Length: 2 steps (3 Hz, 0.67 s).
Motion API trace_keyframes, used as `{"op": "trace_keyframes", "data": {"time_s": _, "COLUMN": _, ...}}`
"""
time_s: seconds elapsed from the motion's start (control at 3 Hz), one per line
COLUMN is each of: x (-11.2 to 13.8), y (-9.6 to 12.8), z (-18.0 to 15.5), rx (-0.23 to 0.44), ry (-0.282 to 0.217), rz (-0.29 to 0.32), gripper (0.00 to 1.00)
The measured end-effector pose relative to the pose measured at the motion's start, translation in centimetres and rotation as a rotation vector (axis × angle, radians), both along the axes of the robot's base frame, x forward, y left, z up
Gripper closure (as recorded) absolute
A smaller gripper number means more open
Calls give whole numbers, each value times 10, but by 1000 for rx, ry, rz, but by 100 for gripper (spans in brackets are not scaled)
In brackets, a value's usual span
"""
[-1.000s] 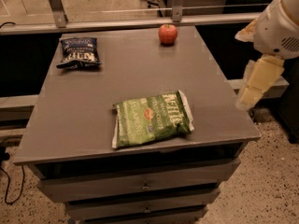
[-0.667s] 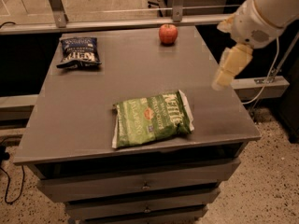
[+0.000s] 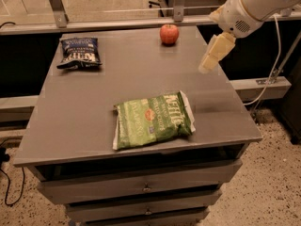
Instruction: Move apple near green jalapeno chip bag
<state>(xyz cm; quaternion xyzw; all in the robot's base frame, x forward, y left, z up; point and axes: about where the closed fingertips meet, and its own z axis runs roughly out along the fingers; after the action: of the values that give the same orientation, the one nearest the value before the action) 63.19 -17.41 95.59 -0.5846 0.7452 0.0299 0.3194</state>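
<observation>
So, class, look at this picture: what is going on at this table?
A robot arm's gripper hovers over the right side of the table, holding nothing. The apple sits untouched at the far edge, apart from the green jalapeno chip bag lying near the front. A dark blue chip bag lies at the far left.

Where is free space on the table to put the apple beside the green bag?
The table is bare in the wide strip between the green jalapeno chip bag and the apple, and left of the bag, toward the blue chip bag. Right of the bag the strip is narrow. The gripper hangs over the right side, right of the apple.
</observation>
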Motion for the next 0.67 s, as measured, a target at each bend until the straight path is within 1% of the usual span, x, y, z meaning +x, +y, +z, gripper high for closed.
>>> {"op": "trace_keyframes", "data": {"time_s": 0.33, "x": 16, "y": 7, "z": -6, "rx": 48, "ry": -21, "rz": -19, "gripper": 0}}
{"op": "trace_keyframes", "data": {"time_s": 0.67, "x": 66, "y": 18, "z": -15, "rx": 185, "ry": -75, "rz": -89, "gripper": 0}}
